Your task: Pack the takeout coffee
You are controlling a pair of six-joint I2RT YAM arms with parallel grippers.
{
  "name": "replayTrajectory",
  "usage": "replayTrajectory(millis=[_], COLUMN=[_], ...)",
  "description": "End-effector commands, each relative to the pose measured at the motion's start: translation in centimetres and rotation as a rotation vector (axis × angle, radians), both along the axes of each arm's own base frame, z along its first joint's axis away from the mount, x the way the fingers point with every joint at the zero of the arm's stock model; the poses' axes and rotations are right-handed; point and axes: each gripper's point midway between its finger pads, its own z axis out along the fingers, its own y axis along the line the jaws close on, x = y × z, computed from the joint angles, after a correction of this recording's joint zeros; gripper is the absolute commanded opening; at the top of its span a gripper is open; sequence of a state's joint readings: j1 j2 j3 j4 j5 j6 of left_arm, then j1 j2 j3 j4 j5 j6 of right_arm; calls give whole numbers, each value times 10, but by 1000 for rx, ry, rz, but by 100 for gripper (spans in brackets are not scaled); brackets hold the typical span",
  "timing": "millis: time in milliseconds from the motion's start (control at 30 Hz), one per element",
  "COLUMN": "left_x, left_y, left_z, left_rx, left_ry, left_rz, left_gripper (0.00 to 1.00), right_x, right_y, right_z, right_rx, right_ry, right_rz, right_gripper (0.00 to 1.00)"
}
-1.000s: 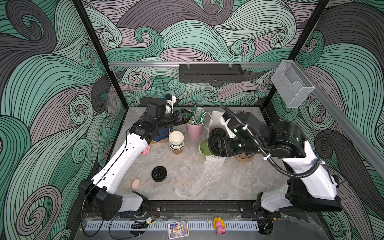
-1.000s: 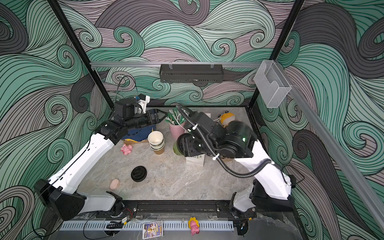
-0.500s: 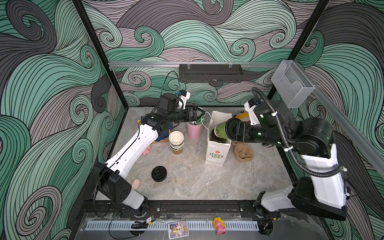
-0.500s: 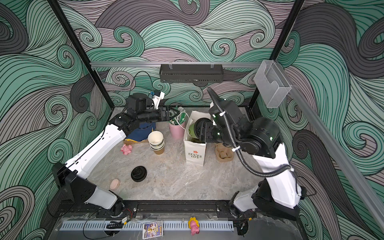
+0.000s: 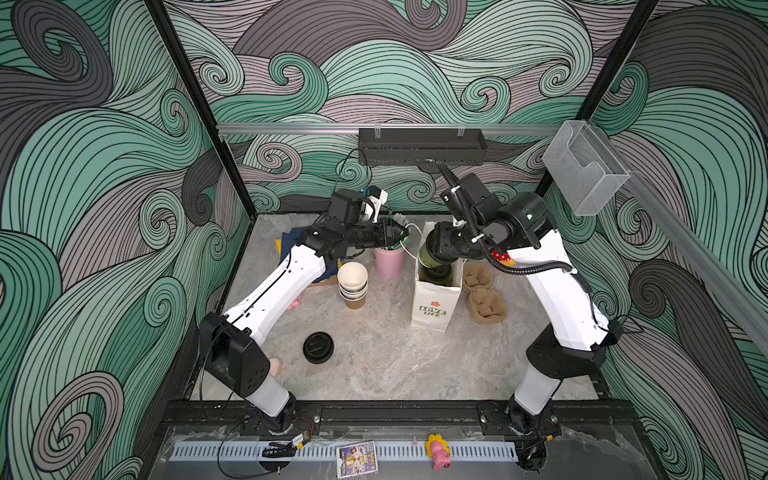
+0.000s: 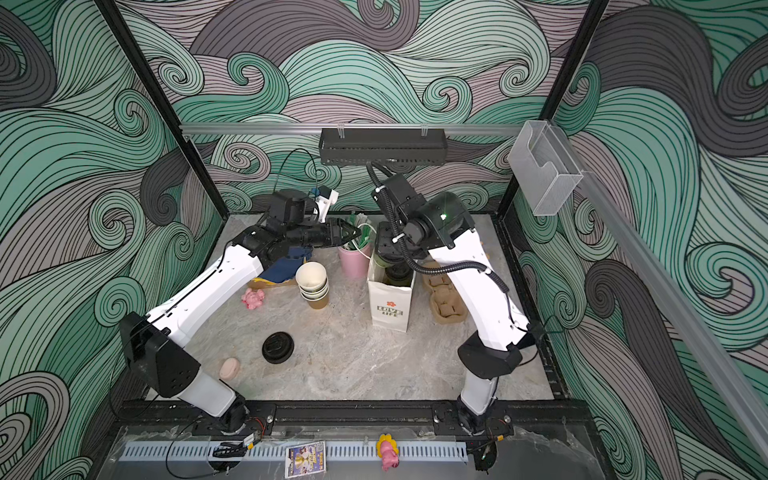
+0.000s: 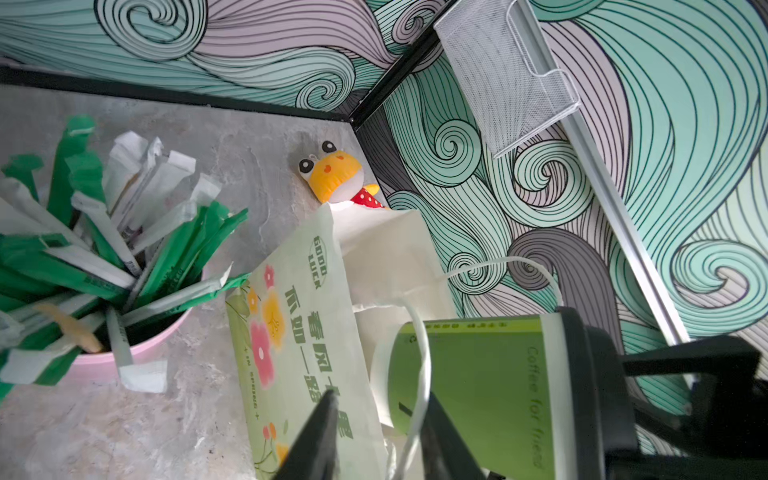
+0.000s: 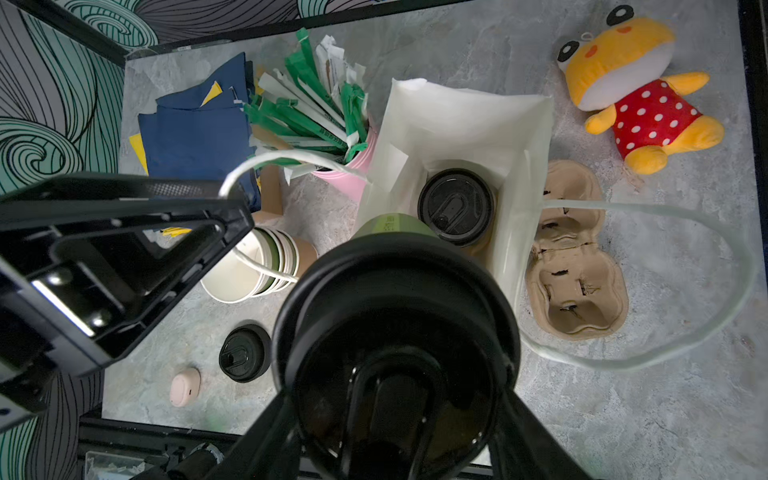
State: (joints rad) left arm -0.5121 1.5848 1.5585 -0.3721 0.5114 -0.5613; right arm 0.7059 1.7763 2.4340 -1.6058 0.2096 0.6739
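The right pincer clasps a lidded cup above the bag; the left pincer, clamp unclear, straddles its nine-o'clock handle, seemingly widening the mouth.

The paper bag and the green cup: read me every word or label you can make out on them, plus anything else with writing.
"LOVE LIFE": front of the white paper bag, in both top views.
"GOOD LUCK": the bag's flowered side, left wrist view.
"Coffee for frie": the green cup, on its side; the rest is cut off.
Not readable: Chinese characters on the bag, the cup's fine print, the straw wrappers, the card by the front rail.
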Motion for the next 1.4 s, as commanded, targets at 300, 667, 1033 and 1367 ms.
replayTrajectory(millis=[300, 667, 1033, 1367], left_x=[-39, -72, -99, -88], left_y=[-20, -28, -25, 6], left_z=[19, 34, 37, 20], left_rx=[-64, -117, -118, 7], left_ry=[-5, 2, -18, -40], left_rz=[-124, -122, -134, 22], left_gripper=[0, 0, 23, 46], right_x=[-35, -52, -68, -65], right_y=[-38, -39, -46, -33], right_z=[-26, -44, -64, -77], right_rx=[-119, -127, -166, -189], right_ry=[182, 285, 373, 422], right_rz=[-64, 20, 47, 98], right_gripper=[62, 62, 62, 62])
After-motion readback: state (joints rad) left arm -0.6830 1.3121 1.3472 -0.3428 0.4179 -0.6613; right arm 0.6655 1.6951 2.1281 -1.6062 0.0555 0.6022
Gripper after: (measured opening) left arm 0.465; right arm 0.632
